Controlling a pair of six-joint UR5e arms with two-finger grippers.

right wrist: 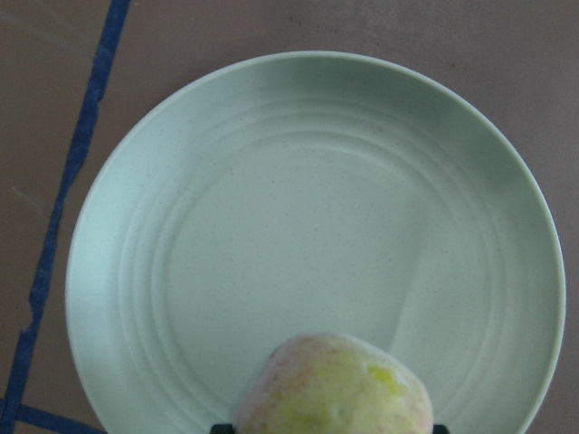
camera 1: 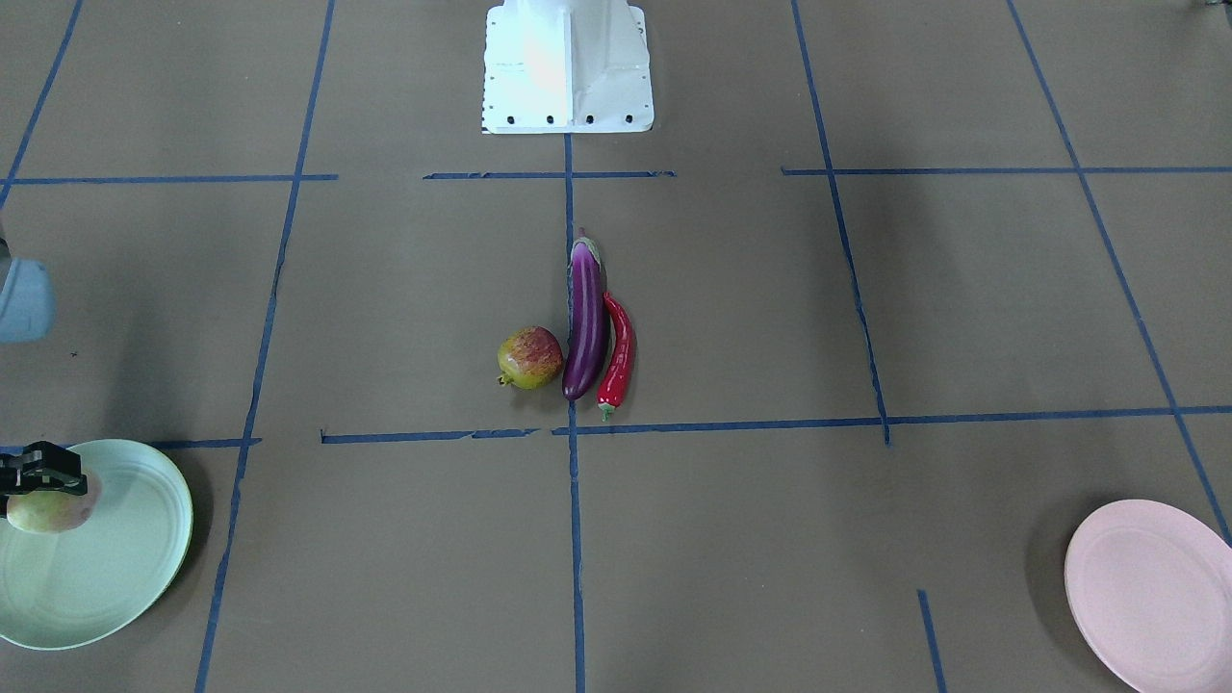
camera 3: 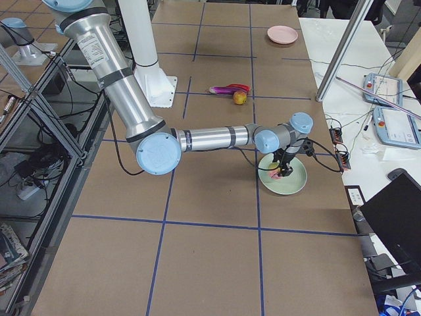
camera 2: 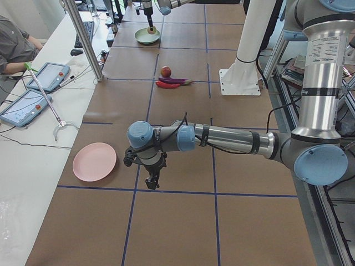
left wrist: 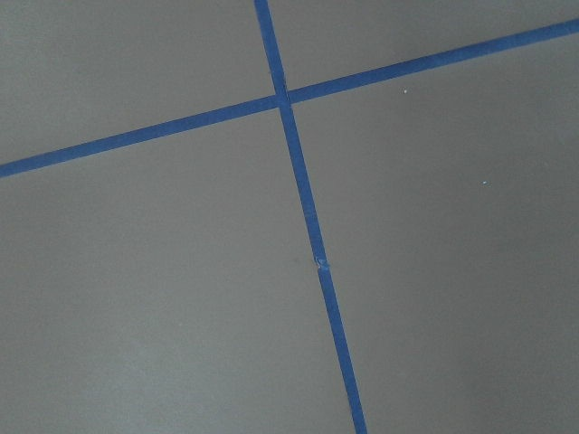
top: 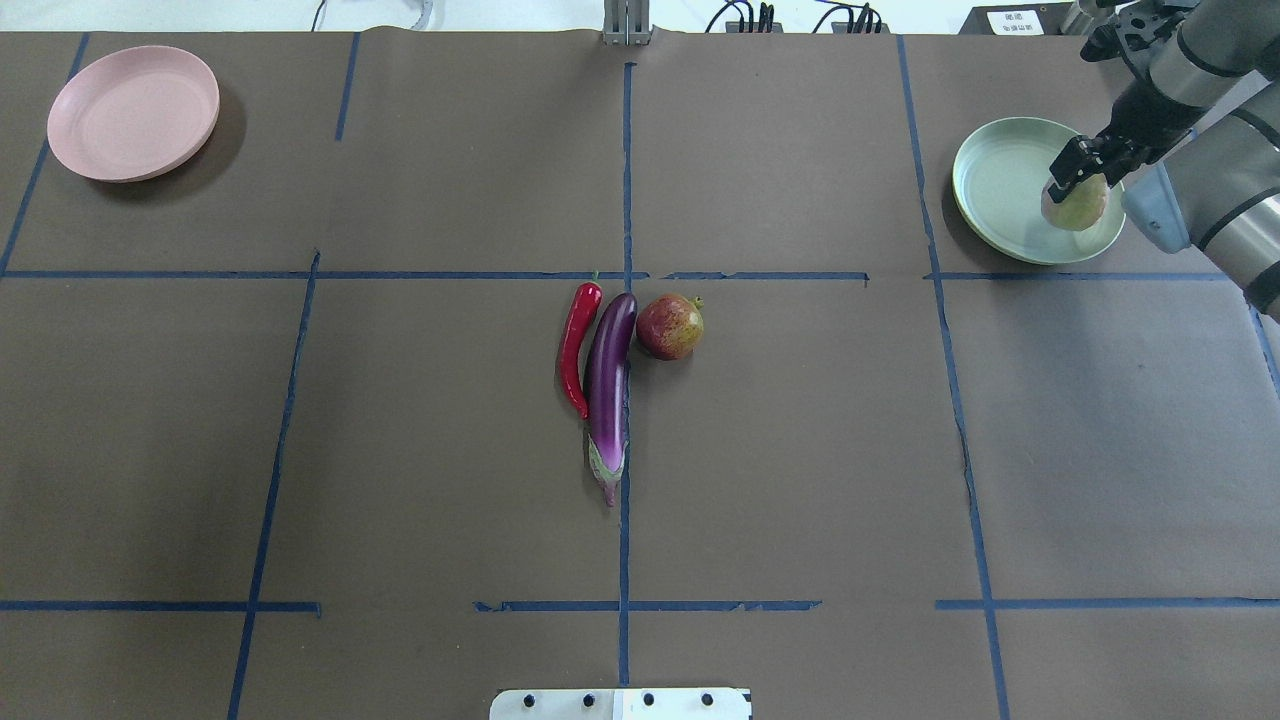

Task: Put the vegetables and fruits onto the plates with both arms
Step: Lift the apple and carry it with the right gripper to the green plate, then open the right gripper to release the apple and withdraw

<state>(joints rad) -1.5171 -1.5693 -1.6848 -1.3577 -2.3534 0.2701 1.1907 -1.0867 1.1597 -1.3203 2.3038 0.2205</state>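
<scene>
Closest to the right wrist camera: roundish yellow-green fruit [right wrist: 335, 384], faint pink blush, pinched from both sides by the right gripper [top: 1085, 172], jaws narrowed to the fruit's width. Just beyond and under it: mint green plate [right wrist: 298, 181], contact with the fruit unclear. Left gripper [camera 2: 151, 180] pointing down over the bench [left wrist: 181, 316] near the pink plate [camera 2: 94, 162]; jaws wide apart. Mid-bench, further off: long purple eggplant [top: 610, 380] between red chili [top: 573, 345] and mottled pomegranate [top: 669, 327], side by side, touching or nearly so.
</scene>
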